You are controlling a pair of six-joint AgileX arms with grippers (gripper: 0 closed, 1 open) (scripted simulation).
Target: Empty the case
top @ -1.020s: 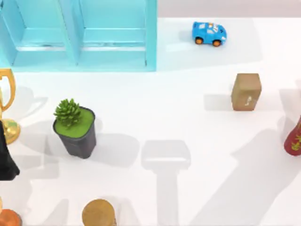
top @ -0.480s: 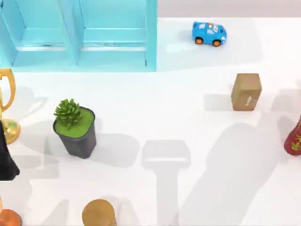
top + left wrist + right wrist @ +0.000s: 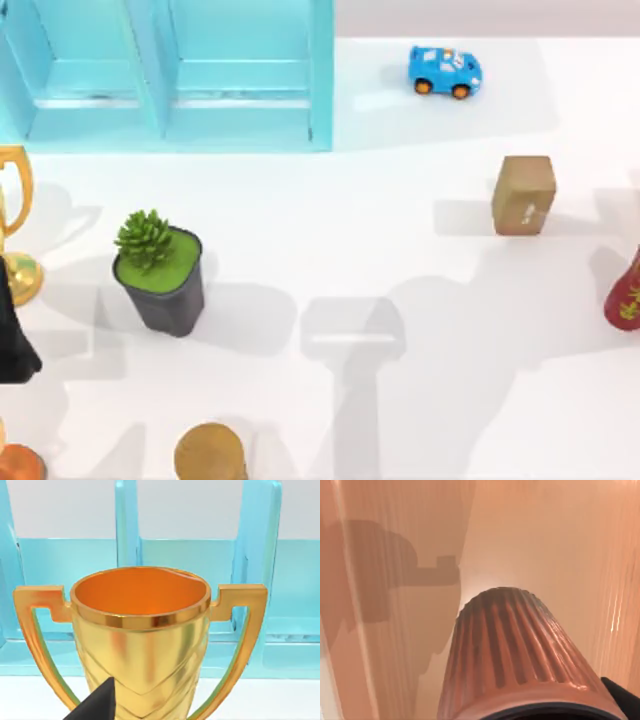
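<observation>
Left wrist view: gold trophy (image 3: pixel 140 640) before the case (image 3: pixel 190 565). Top view: trophy at left edge, toy car (image 3: pixel 444 71) far back. Both grippers' opening: cannot tell. No readable writing.

A potted succulent (image 3: pixel 158 270) was seen left of centre, upright. A gold trophy (image 3: pixel 14 225) was placed at the left edge. A blue toy car (image 3: pixel 444 71) was parked far back on the table (image 3: pixel 380 240). A tan block (image 3: pixel 523 195) was set right, a red vase (image 3: pixel 626 293) at the right edge, and a bronze cylinder (image 3: pixel 210 453) at the near edge.
</observation>
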